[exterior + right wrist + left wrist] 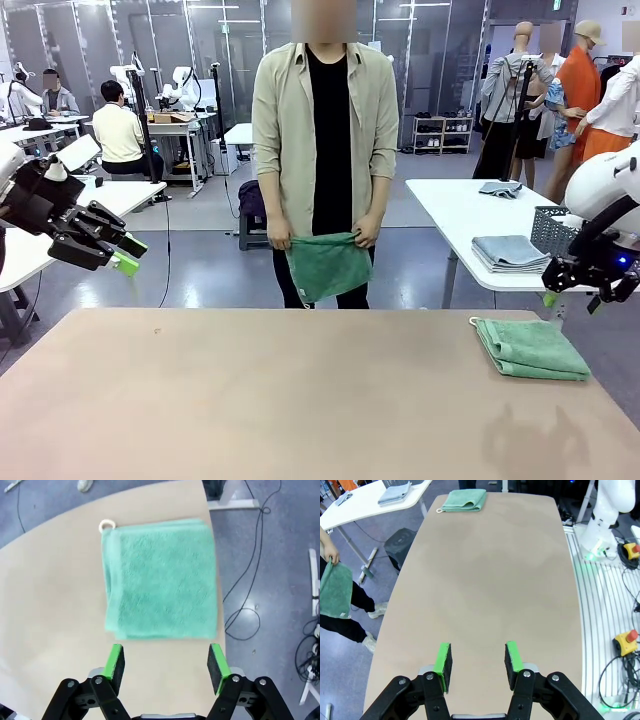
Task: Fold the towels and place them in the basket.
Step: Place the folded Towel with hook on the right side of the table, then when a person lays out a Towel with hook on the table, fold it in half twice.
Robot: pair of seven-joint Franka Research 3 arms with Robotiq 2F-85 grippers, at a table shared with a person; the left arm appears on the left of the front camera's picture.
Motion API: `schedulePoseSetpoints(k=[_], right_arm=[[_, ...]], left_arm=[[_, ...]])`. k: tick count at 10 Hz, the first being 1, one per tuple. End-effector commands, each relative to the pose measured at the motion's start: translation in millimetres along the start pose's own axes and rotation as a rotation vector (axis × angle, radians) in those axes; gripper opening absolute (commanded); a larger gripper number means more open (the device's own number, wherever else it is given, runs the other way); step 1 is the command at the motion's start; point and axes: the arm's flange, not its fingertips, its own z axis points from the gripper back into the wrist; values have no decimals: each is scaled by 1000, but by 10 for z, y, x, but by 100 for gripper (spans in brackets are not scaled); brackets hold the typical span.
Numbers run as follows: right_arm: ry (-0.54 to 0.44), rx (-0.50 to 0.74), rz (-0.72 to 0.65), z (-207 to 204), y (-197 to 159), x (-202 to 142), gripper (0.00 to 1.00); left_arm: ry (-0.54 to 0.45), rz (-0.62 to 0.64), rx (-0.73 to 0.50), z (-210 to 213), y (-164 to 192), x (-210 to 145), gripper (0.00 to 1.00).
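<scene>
Folded towel lies flat at the table far right corner, right pincer spread empty above it, left pincer spread idle by the left edge; probably best to pinch all layers at the fold before carrying to the basket.

No text, label, brand mark, number or sign is legible anywhere in the front or wrist views.

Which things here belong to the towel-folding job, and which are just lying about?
Job: folded green towel on the brown table; green towel the person holds; dark mesh basket on the white side table.
Lying about: grey-blue folded cloths beside the basket; small grey cloth farther back.
</scene>
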Motion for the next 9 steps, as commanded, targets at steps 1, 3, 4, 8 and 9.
schedulePoseSetpoints(k=[1, 3, 4, 8, 9], right_arm=[[41, -24, -34, 149, 347, -321, 83], [71, -33, -28, 232, 588, -539, 83], [80, -44, -30, 249, 688, -626, 83], [76, -46, -9, 301, 847, -871, 83], [79, -29, -7, 303, 808, -888, 83]], left_arm=[[-15, -5, 5, 1, -9, 12, 56], [-15, -5, 5, 1, -9, 12, 56], [-15, -5, 5, 1, -9, 12, 56], [-15, -5, 5, 1, -9, 12, 56], [-15, -5, 5, 1, -9, 12, 56]])
